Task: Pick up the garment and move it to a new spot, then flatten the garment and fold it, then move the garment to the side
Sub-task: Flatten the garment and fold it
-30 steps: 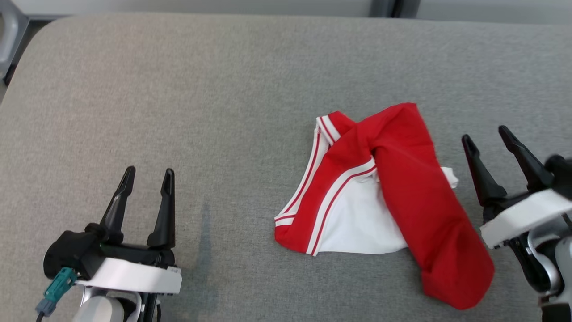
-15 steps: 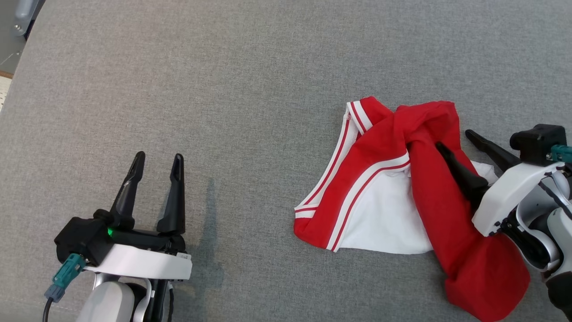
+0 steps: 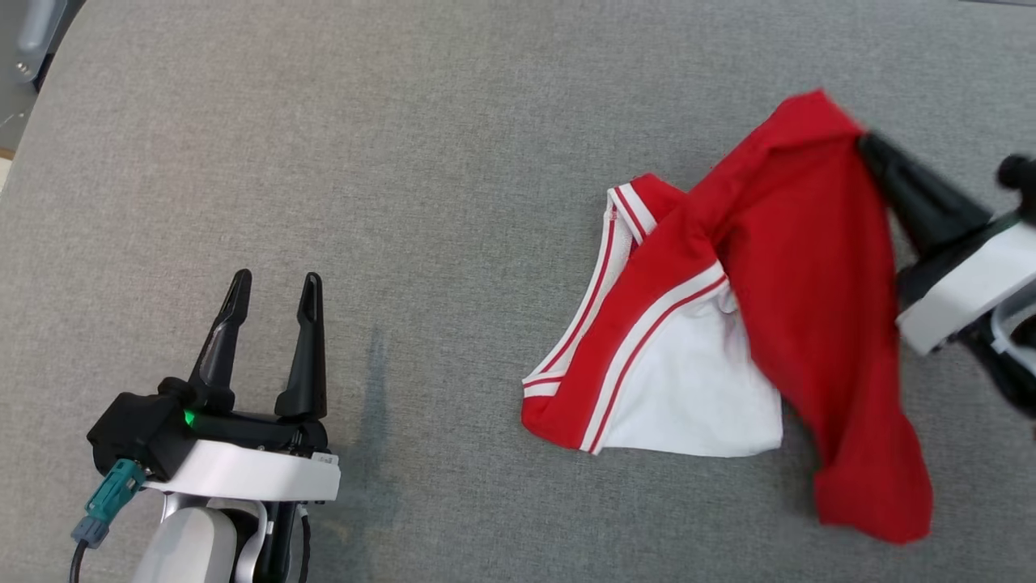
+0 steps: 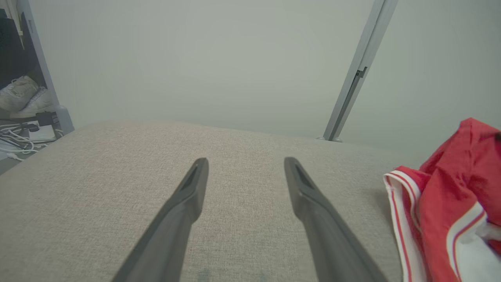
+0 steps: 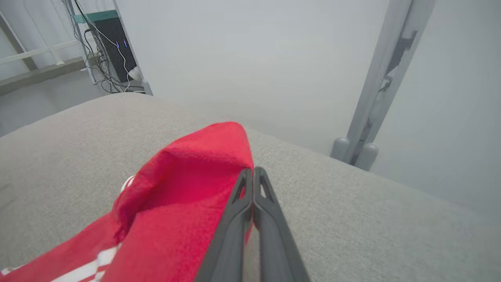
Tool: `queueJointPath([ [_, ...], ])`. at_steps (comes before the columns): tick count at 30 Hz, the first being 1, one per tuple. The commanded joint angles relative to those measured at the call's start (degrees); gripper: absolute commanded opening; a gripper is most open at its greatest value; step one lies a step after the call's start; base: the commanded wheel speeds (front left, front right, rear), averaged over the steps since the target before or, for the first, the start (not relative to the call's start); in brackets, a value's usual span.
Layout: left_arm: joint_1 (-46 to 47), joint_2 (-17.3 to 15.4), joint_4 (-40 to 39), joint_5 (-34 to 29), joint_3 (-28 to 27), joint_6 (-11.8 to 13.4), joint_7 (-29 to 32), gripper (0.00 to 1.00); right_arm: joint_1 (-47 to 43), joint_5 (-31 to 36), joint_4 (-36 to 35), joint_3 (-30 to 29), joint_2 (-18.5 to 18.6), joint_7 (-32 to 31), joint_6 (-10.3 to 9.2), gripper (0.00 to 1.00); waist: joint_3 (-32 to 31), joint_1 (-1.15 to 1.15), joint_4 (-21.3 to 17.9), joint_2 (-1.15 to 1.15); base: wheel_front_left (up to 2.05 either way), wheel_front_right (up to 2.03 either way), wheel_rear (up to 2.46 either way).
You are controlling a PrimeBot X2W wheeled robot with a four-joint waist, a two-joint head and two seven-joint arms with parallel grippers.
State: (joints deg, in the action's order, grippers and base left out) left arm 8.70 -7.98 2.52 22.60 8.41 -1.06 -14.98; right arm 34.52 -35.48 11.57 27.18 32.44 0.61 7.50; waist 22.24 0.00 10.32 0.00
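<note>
Step in hand: the flattening, spreading out the twisted red part. The right gripper (image 3: pixel 872 152) has its fingers pressed together at the tips with no gap, on the top edge of the garment (image 3: pixel 777 324). In the right wrist view red cloth bunches against the left side of the closed fingers. The head view is blurred there, but the cloth rises to a peak right at the tips, so I judge it a real pinch.

From the tips the red part hangs back toward the wrist and past it. The white panel and striped trim lie flat on the grey cushion (image 3: pixel 364 162), off to the left of the fingers. Most of the garment is not yet lifted.

The left gripper (image 3: pixel 275 283) has its fingers apart with nothing between them, over bare cushion — the garment is well off to its right.

Next move, as I read it: drag the red cloth a short way, then open the fingers and let it go. The hold is on one edge only and the cloth is twisted — expect drag and swing. Finishing the flattening will likely need the left gripper on a second corner.
</note>
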Motion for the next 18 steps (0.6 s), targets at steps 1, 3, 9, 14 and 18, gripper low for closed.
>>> queueJointPath([
  [1, 0.3, 0.2, 0.0, -0.7, -0.3, -0.5, -0.2, 1.00, 1.0, 0.5, -0.5, -0.5, 0.7, 0.7, -0.02, 0.00, -0.3, 0.00, -0.3, 0.00, 0.00, 0.00, 0.00],
  [3, 0.0, 0.3, 0.1, -0.9, -0.7, -0.7, -0.2, 1.00, 2.6, 2.9, -1.5, -1.2, 1.0, 1.5, -0.02, 0.00, -0.6, 0.00, -0.8, 0.00, 0.00, 0.00, 0.00],
  [9, -1.1, 0.3, 0.1, -1.7, -1.6, -1.3, -0.2, 1.00, 4.2, 12.1, -7.4, -3.4, 0.7, 3.2, -0.02, 0.00, -1.5, 0.00, -2.4, 0.00, 0.00, 0.00, 0.00],
  [14, -1.7, 0.5, 0.2, -2.0, -1.7, -1.4, -0.2, 1.00, -6.1, 16.1, -12.3, -3.6, -2.2, 1.0, -0.02, 0.00, -2.3, 0.00, -3.1, 0.00, 0.00, 0.00, 0.00],
  [18, -2.3, 0.6, 0.2, -1.9, -2.0, -1.4, -0.2, 1.00, -18.1, 16.3, -12.6, -6.4, -6.8, 1.2, -0.02, 0.00, -2.8, 0.00, -3.7, 0.00, 0.00, 0.00, 0.00],
])
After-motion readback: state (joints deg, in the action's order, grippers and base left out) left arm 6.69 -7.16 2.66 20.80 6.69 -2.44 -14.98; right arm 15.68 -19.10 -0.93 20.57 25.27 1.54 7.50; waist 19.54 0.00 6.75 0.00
